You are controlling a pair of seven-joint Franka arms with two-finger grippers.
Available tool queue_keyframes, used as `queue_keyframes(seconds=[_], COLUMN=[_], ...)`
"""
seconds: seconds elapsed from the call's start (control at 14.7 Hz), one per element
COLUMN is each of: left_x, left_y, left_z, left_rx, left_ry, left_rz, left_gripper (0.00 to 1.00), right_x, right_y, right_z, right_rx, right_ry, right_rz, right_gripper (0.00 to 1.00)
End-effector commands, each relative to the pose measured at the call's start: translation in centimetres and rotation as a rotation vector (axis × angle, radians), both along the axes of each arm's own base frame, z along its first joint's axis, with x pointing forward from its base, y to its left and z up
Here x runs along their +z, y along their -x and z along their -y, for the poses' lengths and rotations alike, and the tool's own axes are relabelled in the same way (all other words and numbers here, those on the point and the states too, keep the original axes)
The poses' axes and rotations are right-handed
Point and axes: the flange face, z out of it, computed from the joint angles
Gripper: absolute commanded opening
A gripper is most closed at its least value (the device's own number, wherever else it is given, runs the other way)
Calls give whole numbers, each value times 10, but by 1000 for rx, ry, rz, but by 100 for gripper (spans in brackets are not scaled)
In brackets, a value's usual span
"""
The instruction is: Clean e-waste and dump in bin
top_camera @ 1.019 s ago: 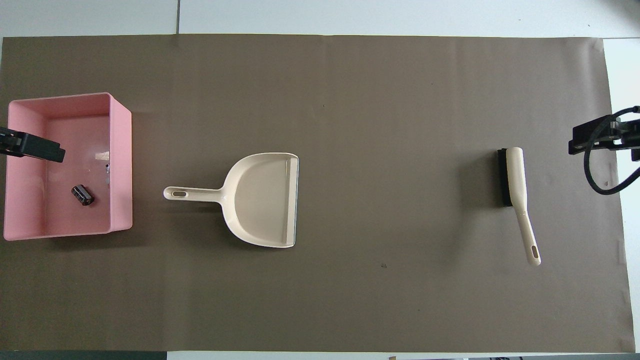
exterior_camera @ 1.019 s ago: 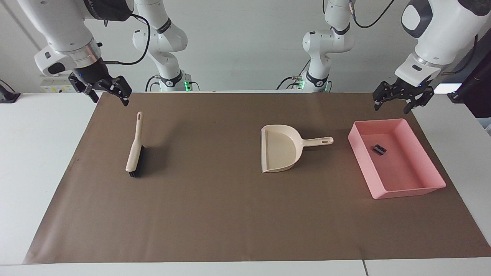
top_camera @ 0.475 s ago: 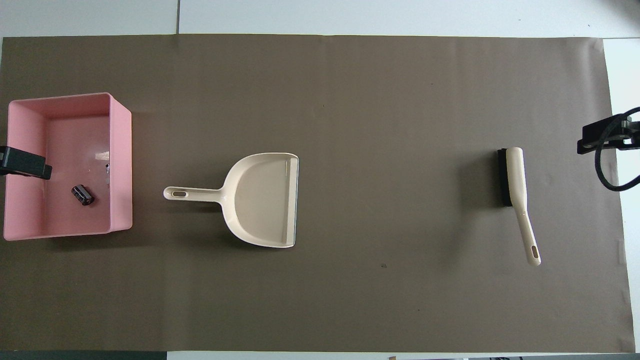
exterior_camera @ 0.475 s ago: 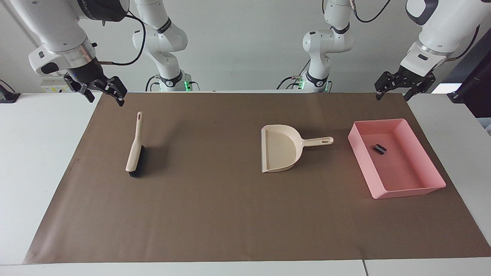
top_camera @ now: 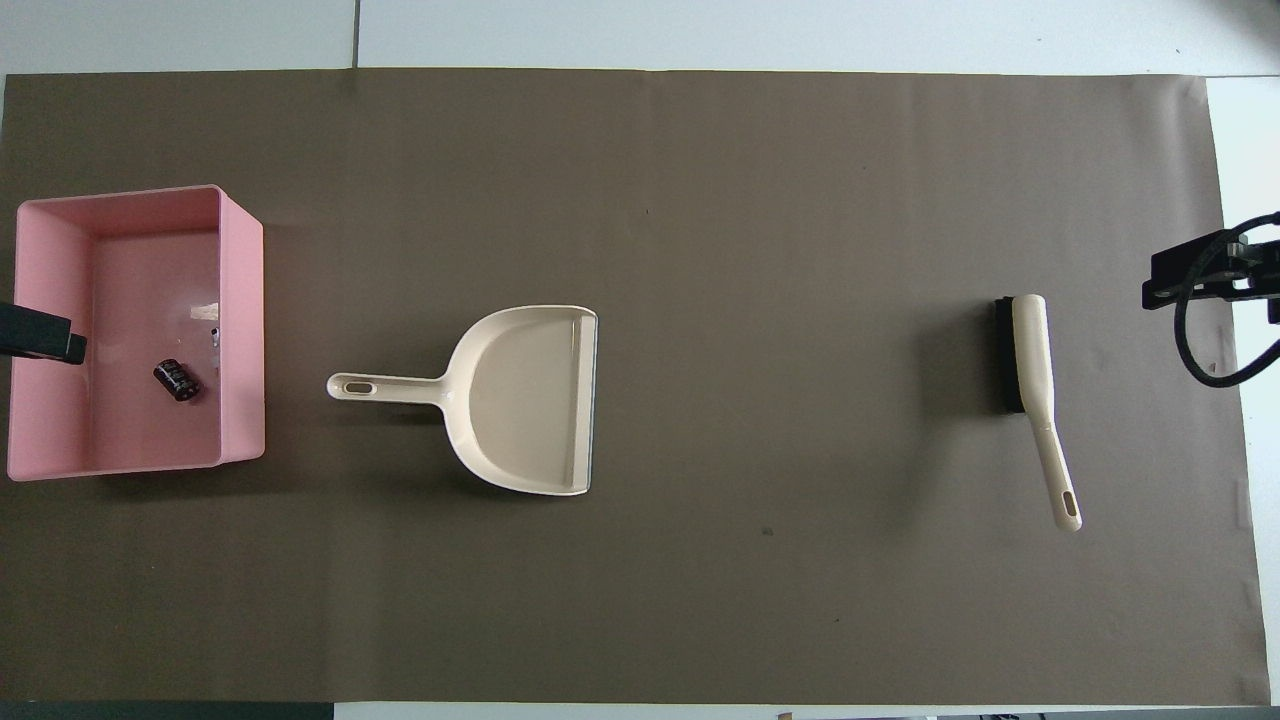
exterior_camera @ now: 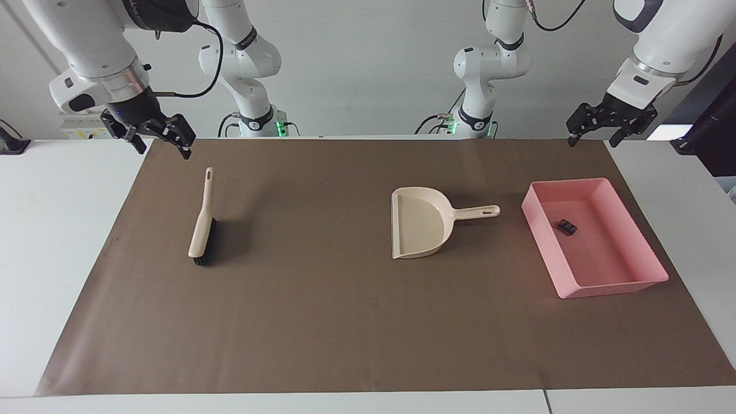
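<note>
Since the e-waste (exterior_camera: 567,226), a small black block, is already seen lying in the bin (exterior_camera: 644,239), both the left gripper (exterior_camera: 610,122) and the right gripper (exterior_camera: 155,135) are held raised with fingers spread and empty.

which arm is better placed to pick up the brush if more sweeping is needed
Right. The right pincer hangs over the mat edge near the brush handle; the left pincer is up by the bin, at the table's left-arm end.
</note>
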Motion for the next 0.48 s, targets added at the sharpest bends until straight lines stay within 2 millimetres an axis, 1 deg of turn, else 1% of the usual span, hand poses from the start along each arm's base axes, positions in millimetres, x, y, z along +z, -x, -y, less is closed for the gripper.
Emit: queue_keyframes(seconds=[0.0, 0.41], left_x=[2, 0], left_y=[1, 4], left_z=[-1, -2], left_rx=[8, 13], left_ry=[16, 13], left_rz=[1, -6], left_gripper=[98, 99], right_x=[-1, 1], right_y=[9, 9], right_z=[1, 3], right_rx=[10, 9], right_ry=[-2, -2], right_rz=[-19, -18], right_gripper=[100, 100])
